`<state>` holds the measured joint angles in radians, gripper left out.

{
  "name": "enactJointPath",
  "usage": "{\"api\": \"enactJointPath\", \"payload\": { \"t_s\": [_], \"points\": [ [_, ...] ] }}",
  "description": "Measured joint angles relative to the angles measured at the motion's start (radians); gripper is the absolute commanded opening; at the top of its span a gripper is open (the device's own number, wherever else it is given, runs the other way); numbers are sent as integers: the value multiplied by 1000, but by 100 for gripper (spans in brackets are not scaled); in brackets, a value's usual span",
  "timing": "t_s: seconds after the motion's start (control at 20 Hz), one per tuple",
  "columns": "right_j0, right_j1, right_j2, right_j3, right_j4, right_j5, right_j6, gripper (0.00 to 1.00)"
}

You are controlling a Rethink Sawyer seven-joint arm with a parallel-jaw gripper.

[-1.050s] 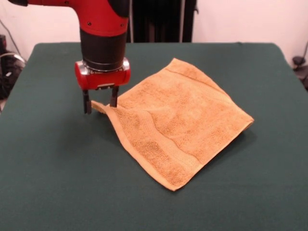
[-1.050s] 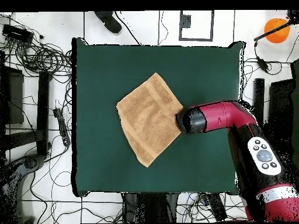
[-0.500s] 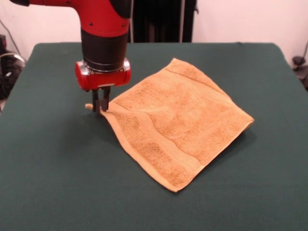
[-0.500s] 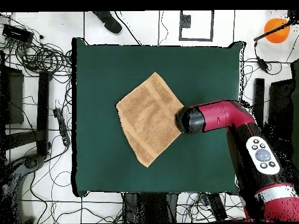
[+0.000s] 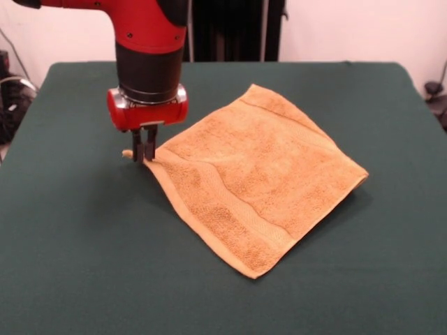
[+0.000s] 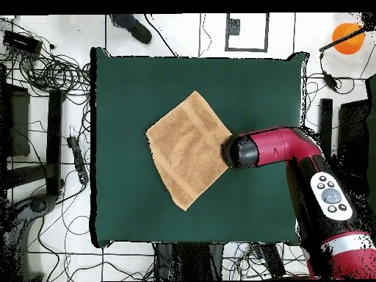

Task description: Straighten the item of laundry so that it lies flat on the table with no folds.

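Note:
The item of laundry (image 5: 255, 178) is a golden-orange terry towel lying spread as a diamond on the dark green table (image 5: 84, 265). A woven band runs near its front-left hem. My gripper (image 5: 143, 153) is shut on the towel's left corner, which sticks out just past the fingers, slightly raised off the table. From above, the towel (image 6: 187, 147) sits mid-table and the red arm (image 6: 275, 150) covers its right corner; the gripper itself is hidden under the arm there.
Cables (image 6: 51, 73) and dark stands crowd the floor left of the table in the overhead view. An orange ball (image 6: 346, 37) lies on the floor beyond the table's top-right corner.
The gripper went from open around the towel's left corner to shut on it. Since then it has stayed in place; the towel's left edge lies as it did.

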<state>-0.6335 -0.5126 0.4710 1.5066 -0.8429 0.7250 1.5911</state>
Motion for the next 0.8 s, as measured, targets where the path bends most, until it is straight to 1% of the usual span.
{"api": "enactJointPath", "payload": {
  "t_s": [0.8],
  "points": [
    [0,4,0,-10,-2,0,0,0]
  ]
}}
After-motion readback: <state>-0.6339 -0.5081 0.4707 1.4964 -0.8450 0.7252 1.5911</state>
